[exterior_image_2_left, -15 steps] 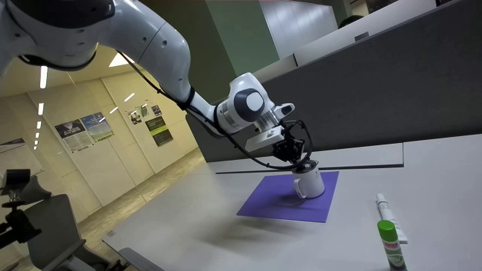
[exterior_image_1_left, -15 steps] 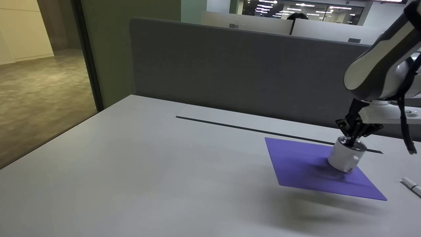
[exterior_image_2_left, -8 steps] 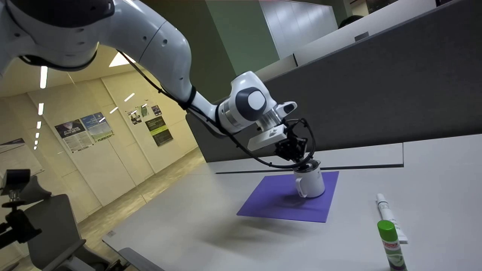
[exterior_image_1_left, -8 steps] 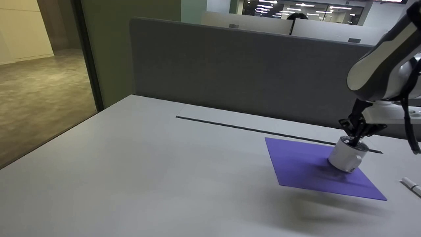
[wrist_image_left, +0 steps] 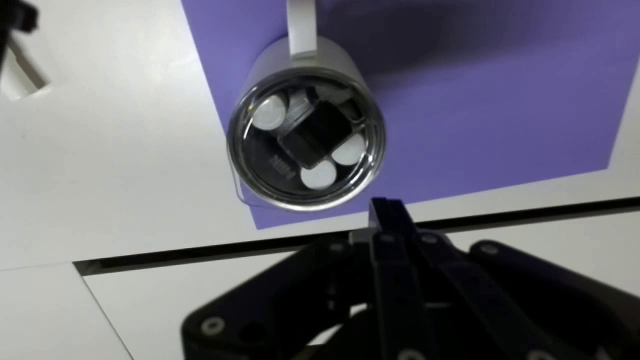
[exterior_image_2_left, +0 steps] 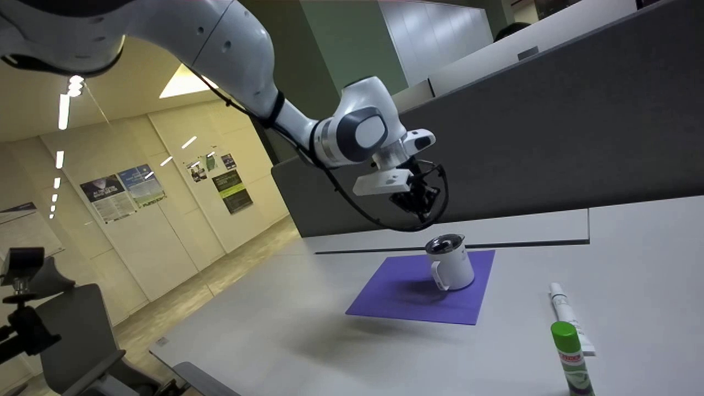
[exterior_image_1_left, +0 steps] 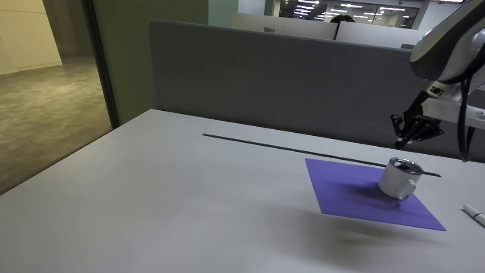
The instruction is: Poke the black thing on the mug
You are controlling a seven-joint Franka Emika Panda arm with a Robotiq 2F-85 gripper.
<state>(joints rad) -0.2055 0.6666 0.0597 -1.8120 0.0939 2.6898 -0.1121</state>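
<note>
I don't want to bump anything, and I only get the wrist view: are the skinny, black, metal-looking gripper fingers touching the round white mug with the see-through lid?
Observer: No. In both exterior views the gripper hangs above the mug, with a gap between them.
Operator: Phew! What's that rounded white bit at the left edge of my picture?
Observer: Probably the capped end of a slim white tube, which lies on the flat white table in both exterior views.
Operator: Is anything near it that I can't see?
Observer: Yes. In an exterior view, a green-capped, cylindrical stick shows in front of the tube.
</note>
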